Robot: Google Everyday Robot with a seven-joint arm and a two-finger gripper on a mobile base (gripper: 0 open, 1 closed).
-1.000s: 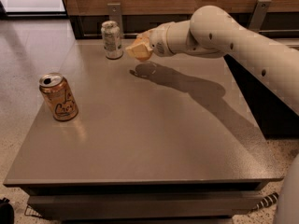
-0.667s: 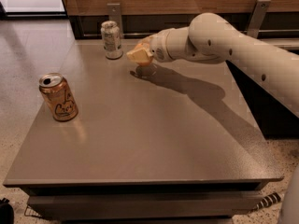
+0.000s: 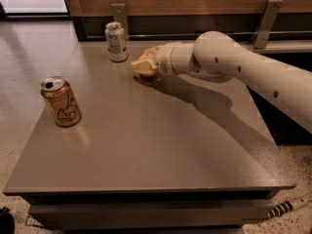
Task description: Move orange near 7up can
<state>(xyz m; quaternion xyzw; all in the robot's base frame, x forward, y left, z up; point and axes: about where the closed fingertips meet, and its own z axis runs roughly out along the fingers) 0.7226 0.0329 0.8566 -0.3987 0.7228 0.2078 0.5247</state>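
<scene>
The 7up can (image 3: 116, 41) stands upright at the back left of the grey table (image 3: 146, 150). My gripper (image 3: 145, 65) is just right of it, low over the table top, and it is shut on the orange (image 3: 146, 64), which shows only as an orange patch between the pale fingers. The orange sits about a can's width from the 7up can. I cannot tell whether it touches the table. My white arm (image 3: 229, 67) reaches in from the right.
An orange-copper drink can (image 3: 61, 102) with dark script stands opened near the table's left edge. A wooden wall with metal brackets (image 3: 265, 18) runs behind the table. The floor shows at the left and below.
My gripper with the orange has dropped lower toward the table top and stayed beside the 7up can. Both cans have not moved.
</scene>
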